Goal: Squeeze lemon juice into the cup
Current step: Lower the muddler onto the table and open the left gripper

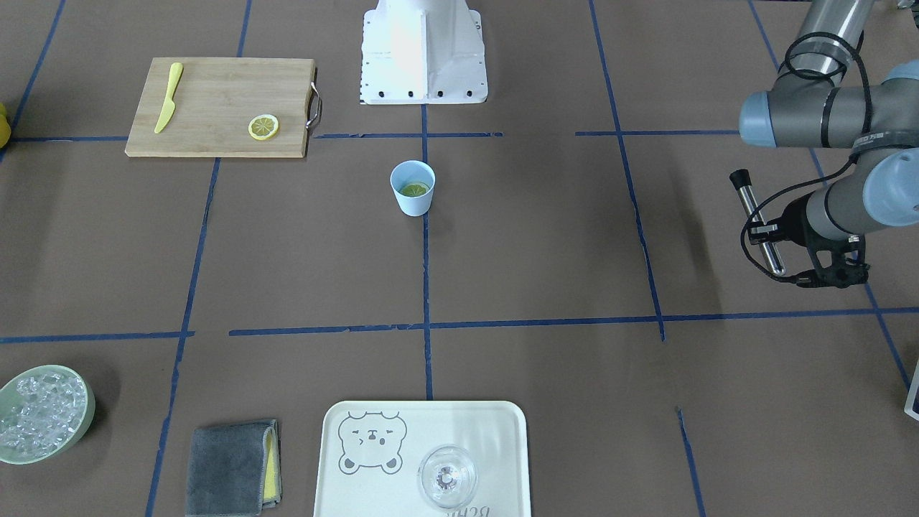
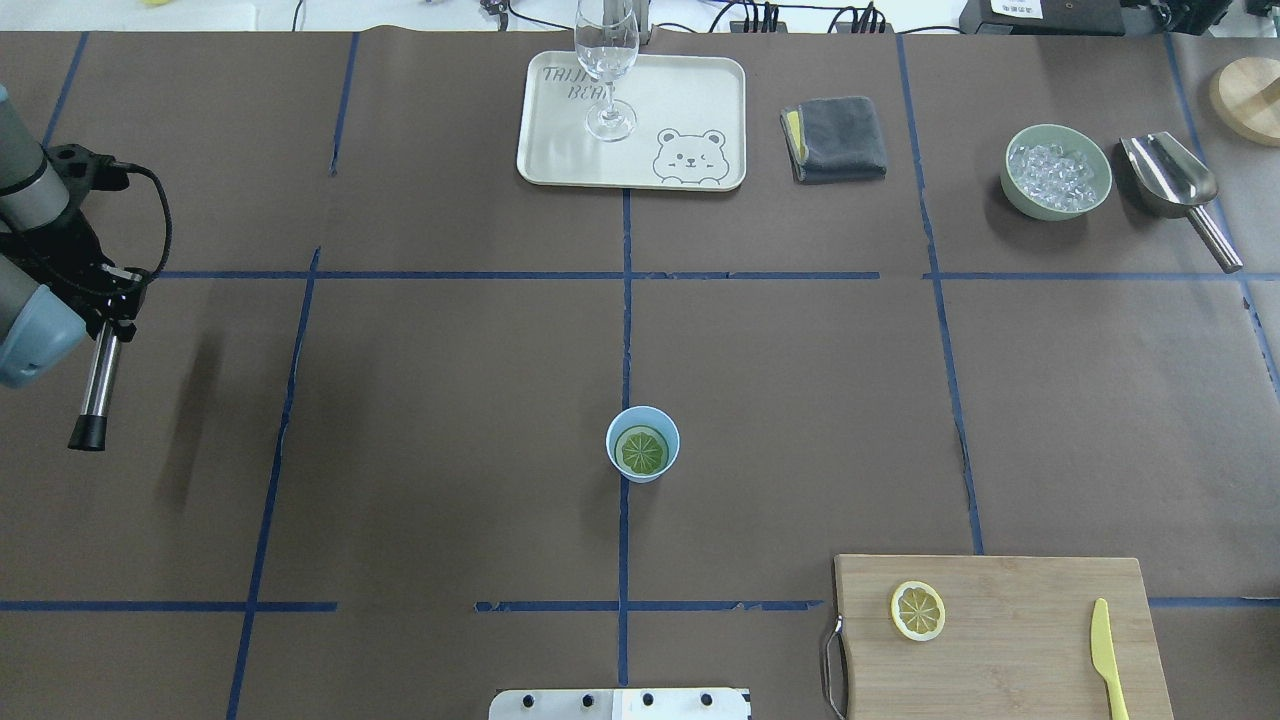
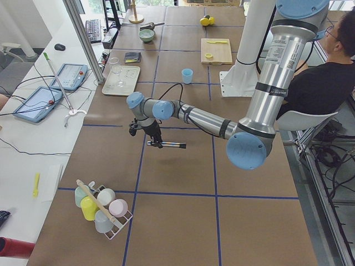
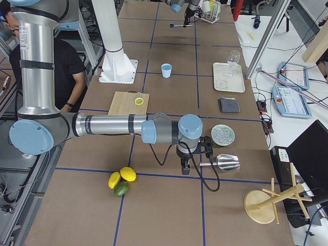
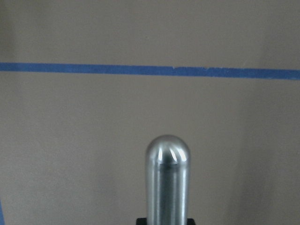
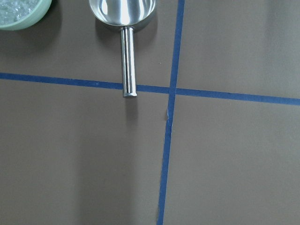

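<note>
The light-blue cup (image 1: pixel 413 205) stands near the table's middle, and it also shows in the overhead view (image 2: pixel 612 440). One lemon slice (image 2: pixel 641 450) lies inside it. A second, yellow slice (image 2: pixel 918 610) lies on the wooden cutting board (image 2: pixel 1020 650). My left gripper (image 2: pixel 115 300) is far off at the table's left side, shut on a steel rod with a black tip (image 2: pixel 98 385), held above the table. The rod's rounded end shows in the left wrist view (image 5: pixel 167 178). My right gripper (image 4: pixel 185 166) shows only in the exterior right view, near the scoop; I cannot tell whether it is open or shut.
A yellow plastic knife (image 2: pixel 1105 655) lies on the board. A tray (image 2: pixel 560 150) with a clear glass (image 2: pixel 607 60), a grey cloth (image 2: pixel 835 138), a green bowl of ice (image 2: pixel 1058 172) and a steel scoop (image 2: pixel 1170 180) stand along the far edge. Whole citrus fruits (image 4: pixel 122 180) lie at the right end.
</note>
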